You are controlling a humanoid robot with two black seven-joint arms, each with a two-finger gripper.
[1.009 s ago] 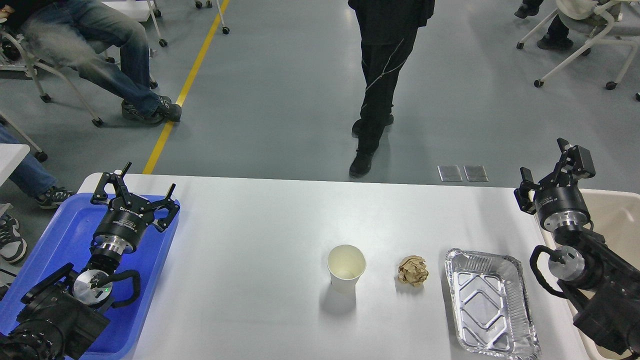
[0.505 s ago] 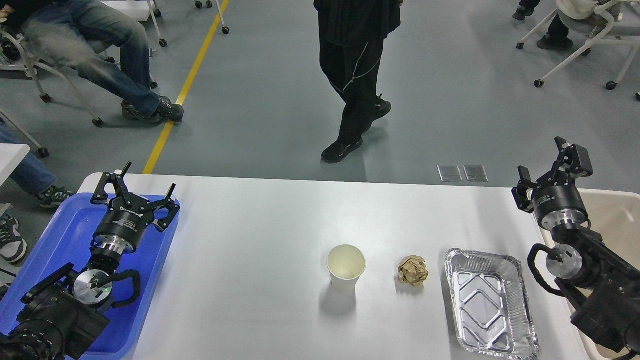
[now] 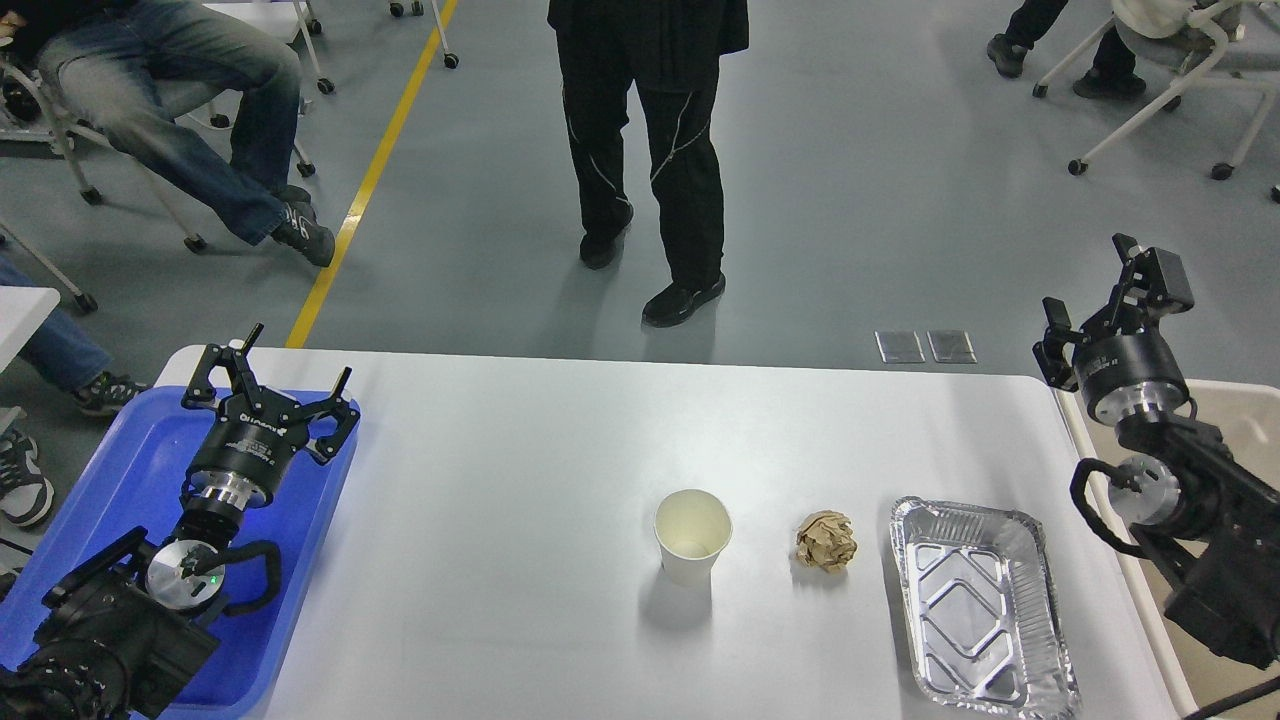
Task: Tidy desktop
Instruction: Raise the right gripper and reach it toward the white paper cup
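The white desktop (image 3: 520, 440) fills the lower part of the head view. On it stand an upright white paper cup (image 3: 692, 536), a crumpled brown paper ball (image 3: 827, 541) to its right, and an empty foil tray (image 3: 984, 606) at the right front. My left gripper (image 3: 270, 372) is open and empty above the blue tray (image 3: 120, 470) at the left edge. My right gripper (image 3: 1105, 290) is open and empty, raised at the desktop's far right, above the beige bin (image 3: 1235, 420).
A person in black (image 3: 650, 150) stands on the floor just beyond the far edge of the desktop. Seated people and wheeled chairs are at the back left and back right. A yellow floor line (image 3: 370, 180) runs at the left.
My right gripper has risen and shifted slightly right, away from the desktop. The person in black has walked to the left. The left arm and the objects have not moved.
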